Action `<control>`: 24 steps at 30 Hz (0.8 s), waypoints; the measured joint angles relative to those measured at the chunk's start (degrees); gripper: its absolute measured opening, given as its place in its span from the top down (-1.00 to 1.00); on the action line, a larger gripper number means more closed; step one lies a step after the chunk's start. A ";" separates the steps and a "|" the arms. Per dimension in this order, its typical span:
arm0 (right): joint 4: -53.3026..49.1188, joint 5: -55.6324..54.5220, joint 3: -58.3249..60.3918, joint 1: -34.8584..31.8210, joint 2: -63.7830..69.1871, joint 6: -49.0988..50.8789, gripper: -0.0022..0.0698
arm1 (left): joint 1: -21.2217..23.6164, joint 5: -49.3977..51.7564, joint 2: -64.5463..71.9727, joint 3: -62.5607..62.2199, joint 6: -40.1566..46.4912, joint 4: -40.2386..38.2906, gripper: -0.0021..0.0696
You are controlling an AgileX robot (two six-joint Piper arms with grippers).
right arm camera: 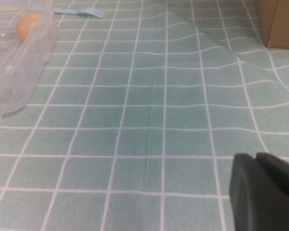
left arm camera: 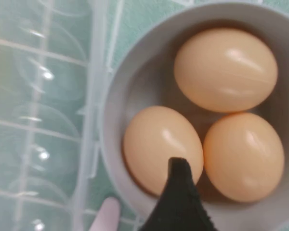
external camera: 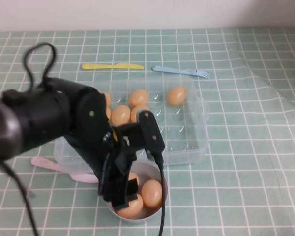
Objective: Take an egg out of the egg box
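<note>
A: High view. The left gripper hangs directly over the grey bowl, which sits on the table just in front of the egg box. Placement makes sense: bowl close to the box keeps the carry short.

B: Eggs left in the box?

A: Several at the far side, partly behind the arm; one stands alone in a far slot. The near slots are bare. A yellow knife and blue fork lie beyond the box, a pink utensil near its front-left corner. None is involved.

B: Left wrist view?

A: Three eggs lie in the bowl, touching one another. The egg nearest the box rim lies just under one black fingertip. Only that one finger shows, and it presses on nothing I can make out. The jaws look spread, with nothing between them. Judgement: this egg has been set down and let go, so the step is at its release.

B: Any risk?

A: The fingertip is very close to the shell; a sideways lift could nudge it. Straight up seems safest.

B: Right wrist view?

A: The right gripper is parked low over bare tablecloth, well apart from the box. Only a dark part of it shows; I cannot tell how its jaws stand. A brown box edge shows at the far side.
</note>
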 joint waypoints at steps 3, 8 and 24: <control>0.00 0.00 0.00 0.00 0.00 0.00 0.99 | -0.09 0.00 -5.42 0.00 -0.59 0.00 -0.19; 0.00 0.00 0.00 0.00 0.00 0.00 0.99 | -0.09 -1.39 -17.13 1.69 -4.63 -0.35 0.63; 0.00 0.00 0.00 0.00 0.00 0.00 0.99 | -0.09 -33.81 -53.68 33.41 -15.08 -4.16 0.95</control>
